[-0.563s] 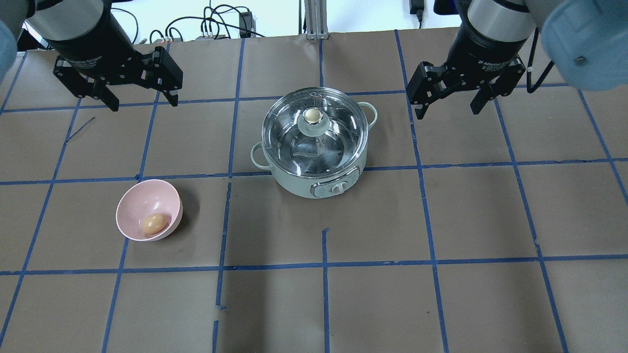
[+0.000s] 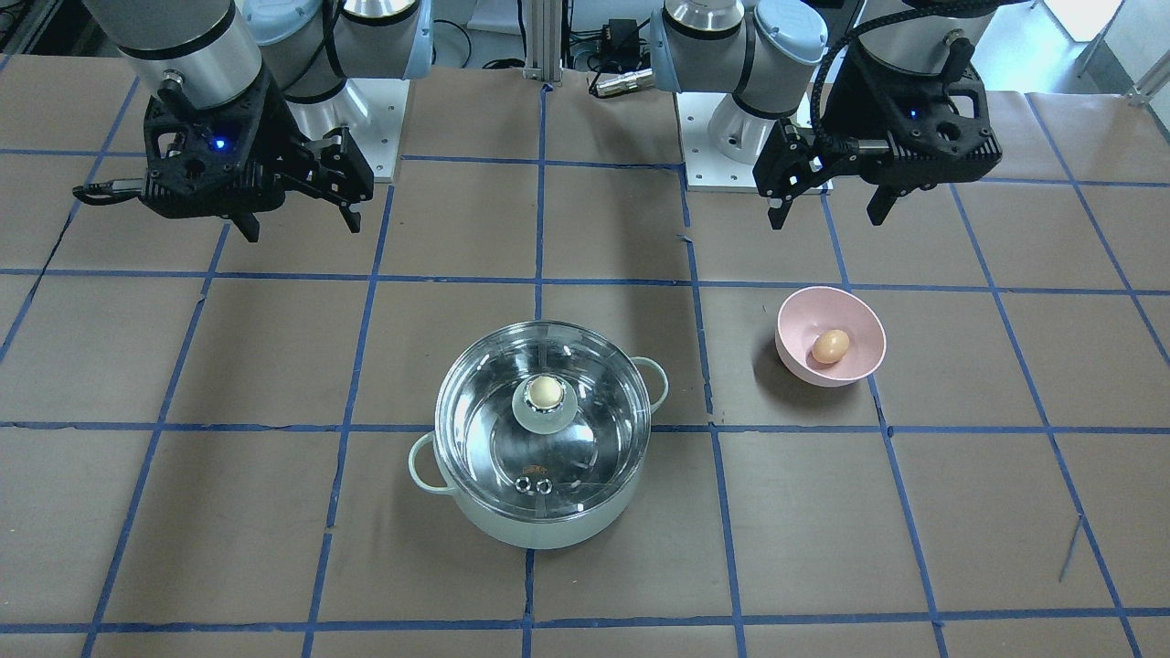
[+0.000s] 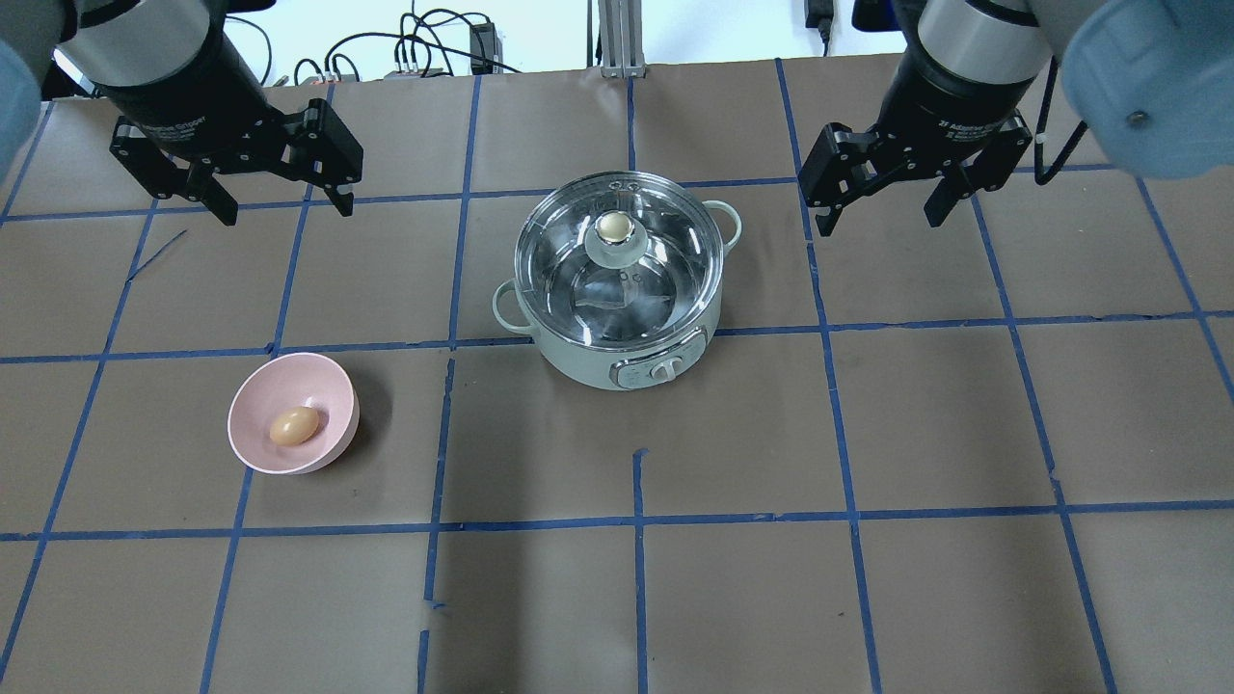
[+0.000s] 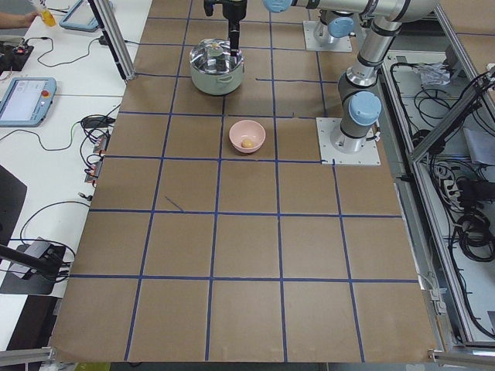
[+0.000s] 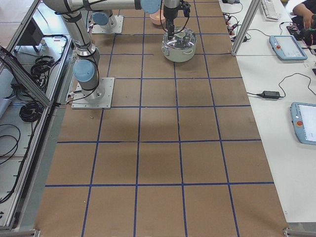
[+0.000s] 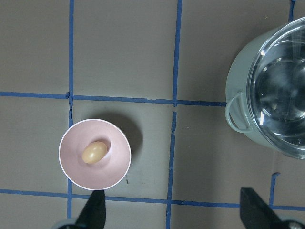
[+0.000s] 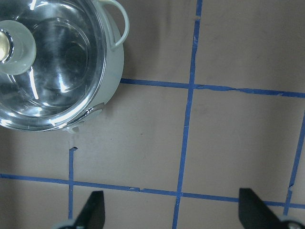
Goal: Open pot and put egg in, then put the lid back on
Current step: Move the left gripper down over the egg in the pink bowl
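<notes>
The mint-green pot (image 3: 617,364) stands at the table's middle with the clear glass lid (image 3: 665,260) seated on it, its cream knob (image 3: 612,227) upright. The tan egg (image 3: 293,425) lies in a pink bowl (image 3: 249,405) near and left of the pot. My left gripper (image 3: 282,207) is open and empty, hovering beyond the bowl, left of the pot. My right gripper (image 3: 881,222) is open and empty, hovering right of the pot. In the front-facing view the egg (image 2: 830,345) sits below my left gripper (image 2: 825,219), and my right gripper (image 2: 302,228) is at the left. The left wrist view shows the egg (image 6: 94,152) and the pot (image 6: 238,90).
The table is covered in brown paper with a blue tape grid. The pot's control dial (image 3: 665,368) faces the near side. Cables and a metal post (image 3: 617,39) lie beyond the far edge. The arm bases (image 2: 731,137) stand at the robot's side.
The egg has rolled a little up and left inside the pink bowl. The left gripper has shifted very slightly. The right gripper, pot and lid have not moved.
</notes>
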Robot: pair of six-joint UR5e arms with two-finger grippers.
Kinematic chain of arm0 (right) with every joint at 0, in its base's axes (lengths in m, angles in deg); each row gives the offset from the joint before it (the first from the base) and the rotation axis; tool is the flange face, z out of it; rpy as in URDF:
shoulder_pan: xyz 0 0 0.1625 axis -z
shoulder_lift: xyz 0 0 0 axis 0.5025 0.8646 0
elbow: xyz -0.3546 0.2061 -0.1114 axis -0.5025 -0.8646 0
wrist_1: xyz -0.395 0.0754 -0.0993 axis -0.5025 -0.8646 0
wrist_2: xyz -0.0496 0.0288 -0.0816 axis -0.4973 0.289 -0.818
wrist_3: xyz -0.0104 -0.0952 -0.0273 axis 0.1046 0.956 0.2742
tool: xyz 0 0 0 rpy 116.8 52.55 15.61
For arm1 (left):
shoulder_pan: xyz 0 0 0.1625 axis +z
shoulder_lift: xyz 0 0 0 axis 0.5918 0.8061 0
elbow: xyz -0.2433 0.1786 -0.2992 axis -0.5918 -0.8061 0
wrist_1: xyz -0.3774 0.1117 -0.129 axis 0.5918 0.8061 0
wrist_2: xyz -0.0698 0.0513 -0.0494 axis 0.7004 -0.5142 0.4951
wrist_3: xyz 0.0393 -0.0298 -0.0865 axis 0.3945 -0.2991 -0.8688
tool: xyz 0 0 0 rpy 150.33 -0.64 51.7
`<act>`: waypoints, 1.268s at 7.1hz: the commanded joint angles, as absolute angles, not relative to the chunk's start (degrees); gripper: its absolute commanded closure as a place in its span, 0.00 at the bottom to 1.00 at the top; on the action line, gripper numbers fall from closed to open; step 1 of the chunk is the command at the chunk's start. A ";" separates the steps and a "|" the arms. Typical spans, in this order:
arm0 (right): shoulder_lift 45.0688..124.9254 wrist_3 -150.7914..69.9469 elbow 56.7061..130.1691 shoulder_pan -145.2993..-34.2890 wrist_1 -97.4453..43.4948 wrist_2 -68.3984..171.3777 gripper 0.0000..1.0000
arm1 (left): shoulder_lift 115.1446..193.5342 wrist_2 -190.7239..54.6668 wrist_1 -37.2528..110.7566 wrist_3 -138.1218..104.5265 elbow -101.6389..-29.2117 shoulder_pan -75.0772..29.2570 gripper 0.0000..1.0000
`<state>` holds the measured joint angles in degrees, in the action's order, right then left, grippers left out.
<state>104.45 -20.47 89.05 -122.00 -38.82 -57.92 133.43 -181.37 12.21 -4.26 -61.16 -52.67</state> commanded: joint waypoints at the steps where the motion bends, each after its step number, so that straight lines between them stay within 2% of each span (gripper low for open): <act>1: 104.49 -20.58 88.86 -121.57 -39.43 -57.93 0.00 | 133.16 -181.49 12.32 -3.92 -62.25 -52.40 0.00; 4: 104.49 -20.49 88.86 -121.31 -39.35 -57.93 0.00 | 134.39 -181.14 10.74 3.96 -70.15 -45.14 0.00; 7: 104.57 -20.49 88.42 -121.39 -39.35 -57.93 0.00 | 135.54 -181.32 0.92 10.50 -79.45 -38.43 0.00; 9: 104.58 -20.49 88.51 -121.66 -39.35 -58.10 0.00 | 135.54 -181.41 -11.09 11.38 -89.63 -35.98 0.00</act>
